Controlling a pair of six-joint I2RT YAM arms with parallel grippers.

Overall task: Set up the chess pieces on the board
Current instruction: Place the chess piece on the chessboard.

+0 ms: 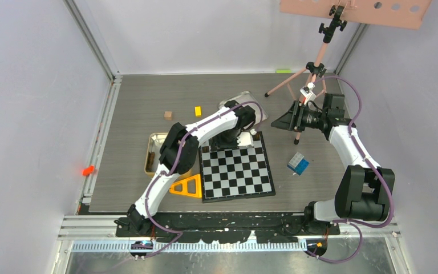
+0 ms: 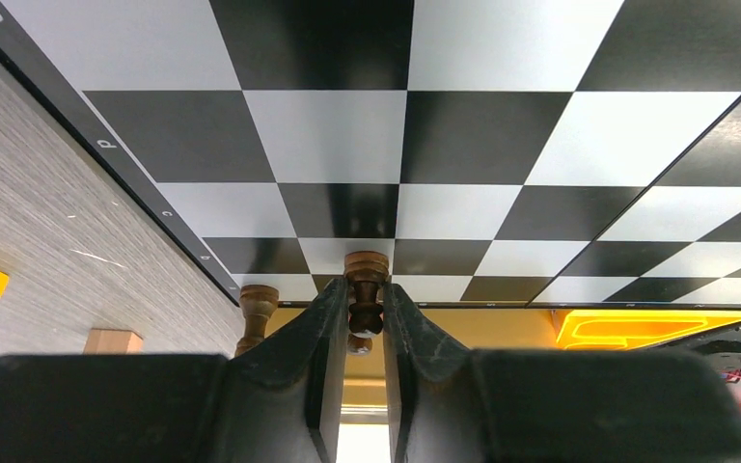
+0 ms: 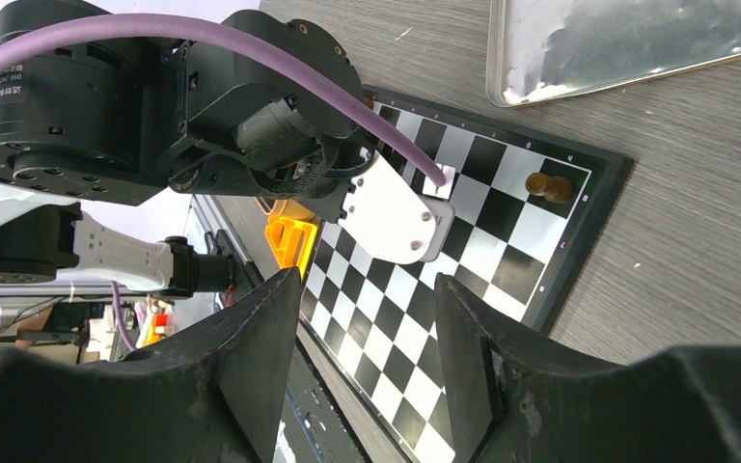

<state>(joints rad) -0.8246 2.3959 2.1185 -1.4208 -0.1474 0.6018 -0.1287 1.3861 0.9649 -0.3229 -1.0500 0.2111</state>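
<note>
The black-and-white board (image 1: 236, 171) lies in the middle of the table. My left gripper (image 1: 232, 142) is at its far edge, largely hidden under its own wrist. In the left wrist view the left gripper (image 2: 367, 304) is shut on a dark brown chess piece (image 2: 366, 280) whose base rests on a square of the board (image 2: 347, 116). A second dark piece (image 2: 256, 309) stands just to its left. The right wrist view shows one dark piece (image 3: 548, 186) on a corner square of the board (image 3: 502, 241). My right gripper (image 1: 276, 122) hovers open and empty off the board's far right corner.
A silver tin lid (image 1: 236, 101) lies behind the board and a gold tin (image 1: 155, 149) to its left. An orange triangle (image 1: 187, 187), a yellow block (image 1: 198, 111), a brown cube (image 1: 168, 115) and a coloured cube (image 1: 298, 164) lie around. A tripod (image 1: 311, 80) stands at the back right.
</note>
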